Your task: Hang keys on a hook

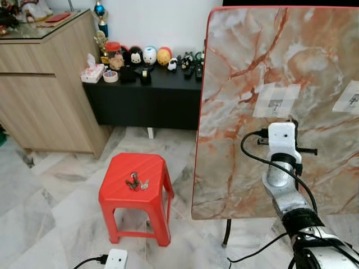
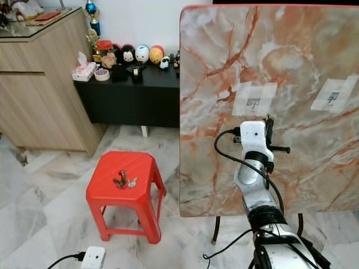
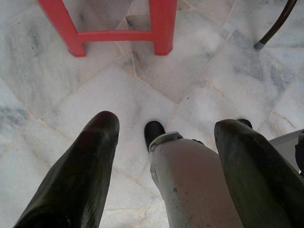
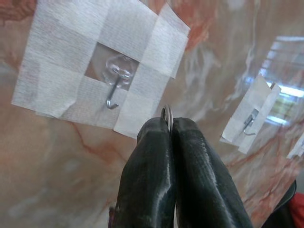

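At the far left a wooden cabinet [image 1: 45, 84] was seen, and beside it a low black sideboard [image 1: 146, 95] on which a tissue box [image 1: 92, 72] and a row of small figurines [image 1: 148, 55] were set along the back edge. On the marble floor [image 1: 50, 213] in front stood a red stool [image 1: 136, 188]; near the middle of its seat a bunch of keys [image 1: 136, 182] was left lying flat, too small for its direction to be judged. The left gripper [image 3: 164, 137] was held low, pointed down at the floor near the stool's legs, its two black fingers spread wide apart and nothing between them. To the right a marble-patterned board [image 1: 269, 67] was stood upright on edge, with a taped hook [image 4: 115, 80] in its upper middle and a second taped hook [image 4: 250, 121] toward its right edge. The right arm was raised from the elbow, the forearm nearly vertical, the wrist brought close to the board just below the first hook. The right gripper [image 4: 170, 128] was clenched, its fingertips pressed together on a key ring [image 4: 166, 114], whose metal loop was shown edge-on and pointed toward the board beside the hook, not yet on it.
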You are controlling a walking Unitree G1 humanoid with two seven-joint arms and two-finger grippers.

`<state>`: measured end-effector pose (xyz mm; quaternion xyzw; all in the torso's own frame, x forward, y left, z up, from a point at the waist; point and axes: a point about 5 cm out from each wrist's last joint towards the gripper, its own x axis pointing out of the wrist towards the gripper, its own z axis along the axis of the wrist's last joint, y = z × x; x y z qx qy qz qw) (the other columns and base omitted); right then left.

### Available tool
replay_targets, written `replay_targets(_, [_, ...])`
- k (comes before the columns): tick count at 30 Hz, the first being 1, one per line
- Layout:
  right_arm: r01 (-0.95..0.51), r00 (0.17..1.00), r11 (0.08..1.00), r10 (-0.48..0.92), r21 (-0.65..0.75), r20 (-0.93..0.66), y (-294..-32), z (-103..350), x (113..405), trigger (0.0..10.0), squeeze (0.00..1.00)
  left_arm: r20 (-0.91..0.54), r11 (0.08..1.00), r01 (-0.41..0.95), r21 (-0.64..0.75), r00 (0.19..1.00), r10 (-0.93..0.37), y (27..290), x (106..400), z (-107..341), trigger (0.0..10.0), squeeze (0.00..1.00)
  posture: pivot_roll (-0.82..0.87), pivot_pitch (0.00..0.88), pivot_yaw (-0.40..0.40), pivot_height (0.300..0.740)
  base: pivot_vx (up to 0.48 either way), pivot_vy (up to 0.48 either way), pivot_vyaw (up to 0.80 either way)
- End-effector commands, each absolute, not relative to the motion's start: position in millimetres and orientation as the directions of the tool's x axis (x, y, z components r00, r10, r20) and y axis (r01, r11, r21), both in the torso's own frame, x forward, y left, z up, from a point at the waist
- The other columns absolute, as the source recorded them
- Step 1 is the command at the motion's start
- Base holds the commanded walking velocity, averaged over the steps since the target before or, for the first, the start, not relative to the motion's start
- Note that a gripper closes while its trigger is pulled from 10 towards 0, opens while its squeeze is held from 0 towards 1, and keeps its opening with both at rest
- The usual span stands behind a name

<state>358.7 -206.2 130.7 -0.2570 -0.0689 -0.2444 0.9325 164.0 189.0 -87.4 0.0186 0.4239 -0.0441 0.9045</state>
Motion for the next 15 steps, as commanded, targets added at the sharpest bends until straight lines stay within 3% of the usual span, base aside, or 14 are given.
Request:
replay_targets(1, [0.491,0.871,0.731,-0.397,-0.475,0.289,-205.9,140.2,363.6,10.0,0.00,-0.787,0.995,0.102,0.000,0.614,-0.063,191.1,159.3,-89.7,10.0,0.00,0.01,0.008,-0.012,0.740,0.000,0.000,0.00])
replay_targets(15, [0.482,0.876,0.694,-0.392,-0.535,0.281,-207.4,142.6,368.6,10.0,0.00,-0.785,0.995,0.097,-0.002,0.617,-0.062,192.5,162.3,-88.4,10.0,0.00,0.01,0.005,-0.013,0.740,0.000,0.000,0.00])
